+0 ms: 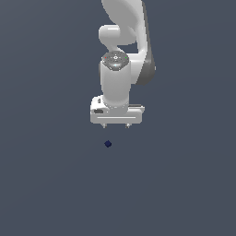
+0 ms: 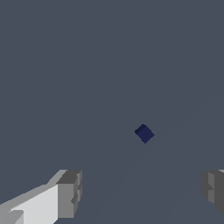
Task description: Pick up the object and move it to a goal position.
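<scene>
The tool (image 1: 116, 125) is held with its fingers (image 2: 69, 194) spread wide and nothing gripped. The cube (image 1: 108, 144) is located ahead of the fingertips, apart from both

Smooth glossy white tool (image 1: 115, 125), matt grey fingertips (image 2: 70, 192), matt navy cube (image 2: 144, 133).

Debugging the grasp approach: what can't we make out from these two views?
- Goal position: no marker in either view.
- Gripper height above the cube: exterior view gives no depth cue.
- Fingers: cut off by the wrist view's edge.
- Arm base: cut off by the exterior view's top edge.
</scene>
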Motion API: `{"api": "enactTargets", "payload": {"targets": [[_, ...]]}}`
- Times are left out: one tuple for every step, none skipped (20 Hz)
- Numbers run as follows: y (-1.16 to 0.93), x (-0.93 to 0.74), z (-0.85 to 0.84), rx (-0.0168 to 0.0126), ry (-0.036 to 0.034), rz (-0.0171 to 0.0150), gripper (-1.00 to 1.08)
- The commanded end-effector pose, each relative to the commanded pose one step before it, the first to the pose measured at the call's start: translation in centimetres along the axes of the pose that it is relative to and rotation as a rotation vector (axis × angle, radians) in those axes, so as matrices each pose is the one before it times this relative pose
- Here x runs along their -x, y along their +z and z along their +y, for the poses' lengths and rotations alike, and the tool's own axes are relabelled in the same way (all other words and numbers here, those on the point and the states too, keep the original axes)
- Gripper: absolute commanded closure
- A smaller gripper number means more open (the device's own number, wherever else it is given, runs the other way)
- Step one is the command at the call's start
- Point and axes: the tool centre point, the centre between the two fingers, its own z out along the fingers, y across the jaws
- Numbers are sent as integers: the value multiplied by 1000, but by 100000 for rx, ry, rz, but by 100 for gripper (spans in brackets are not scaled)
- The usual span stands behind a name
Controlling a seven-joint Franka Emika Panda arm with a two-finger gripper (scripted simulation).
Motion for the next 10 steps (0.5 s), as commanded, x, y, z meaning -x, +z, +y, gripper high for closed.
{"api": "enactTargets", "payload": {"targets": [[0,0,1,0,0,0,-92],[5,-14,-14,0,0,0,-92],[-84,-14,20,-155,57,159,-92],[-95,-35,7,-189,65,191,-92],[-132,-49,8,-259,79,264,-92],[-178,-61,12,-339,80,349,-92],[-210,-72,9,-386,49,404,-92],[-193,-61,6,-337,-12,360,-92],[-156,-47,1,-255,-70,279,-92],[-121,-32,-3,-179,-115,202,-92]]}}
